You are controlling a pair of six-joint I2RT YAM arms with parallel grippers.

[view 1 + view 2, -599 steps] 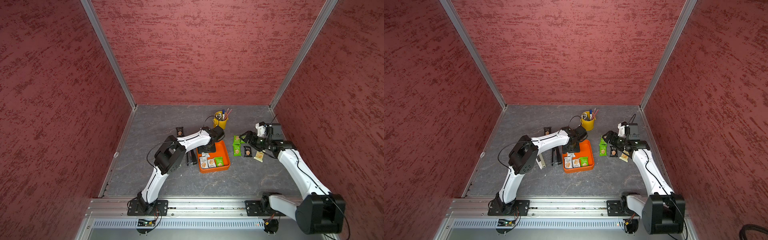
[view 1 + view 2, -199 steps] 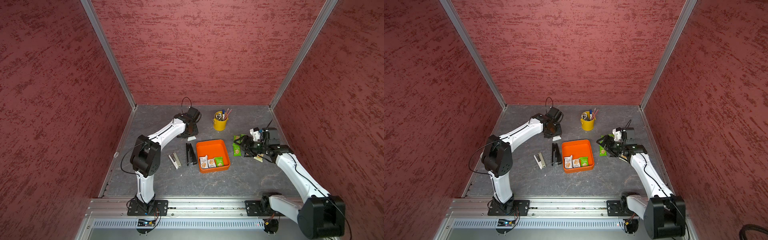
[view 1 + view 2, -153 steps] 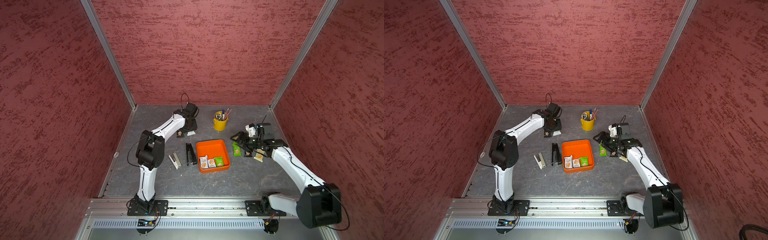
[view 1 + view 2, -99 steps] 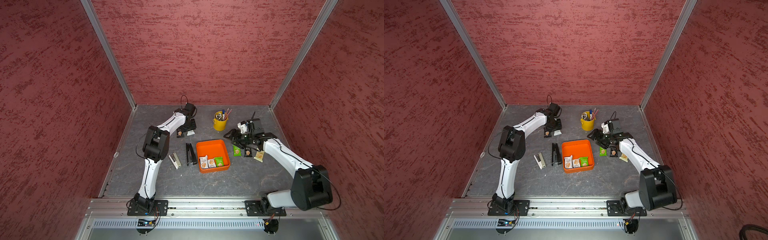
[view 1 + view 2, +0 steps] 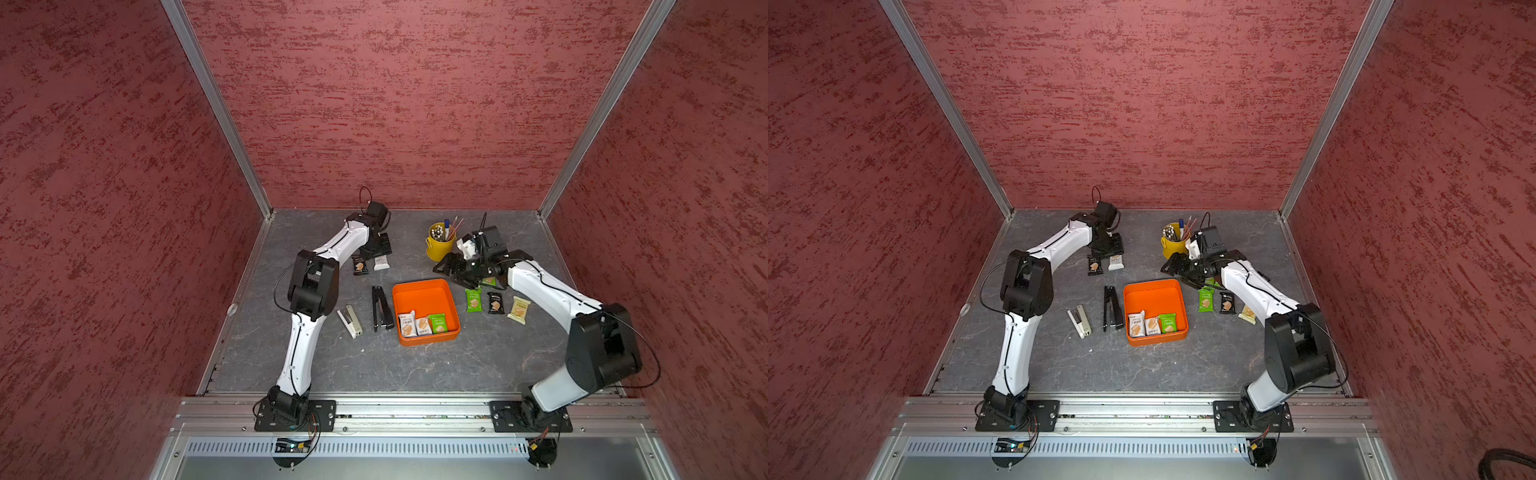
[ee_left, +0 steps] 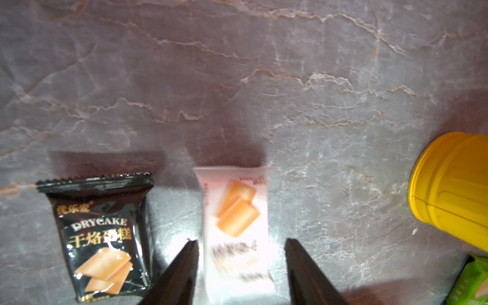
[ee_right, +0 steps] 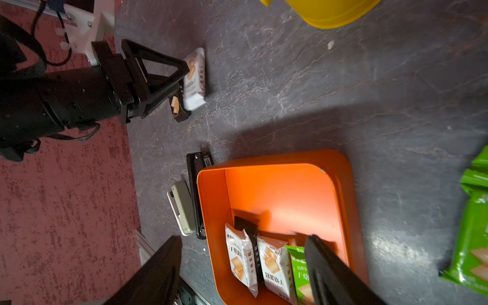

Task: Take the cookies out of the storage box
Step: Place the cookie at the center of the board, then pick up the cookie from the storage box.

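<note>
Left fingers [image 6: 179, 274] angle downward, slightly parted; right fingers [image 7: 158, 277] spread wide, holding nothing.

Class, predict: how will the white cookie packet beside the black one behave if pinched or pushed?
The white cookie packet looks puffed, so probably light and yielding when pinched. Flat and glossy on the table, it would likely slide, not roll.

- The storage box [image 5: 424, 286] is a shallow, bright-orange square tray with rounded corners. It sits flat on the table, just below the right gripper [image 7: 244, 237].
- Four cookies stand in a row against one wall of the box: a white packet [image 7: 240, 256], a black packet [image 7: 247, 229] on edge, a second white packet [image 7: 273, 264] and a green packet [image 7: 297, 269].
- A blurred white cookie [image 6: 237, 232] lies flat between the parted fingers of the left gripper [image 6: 241, 241]. A black cookie [image 6: 103, 237] lies just beside it, outside them.
- A green cookie [image 5: 473, 300], a dark cookie [image 5: 495, 302] and a cream cookie [image 5: 518, 309] lie in a row in front of the right gripper and to its right.
</note>
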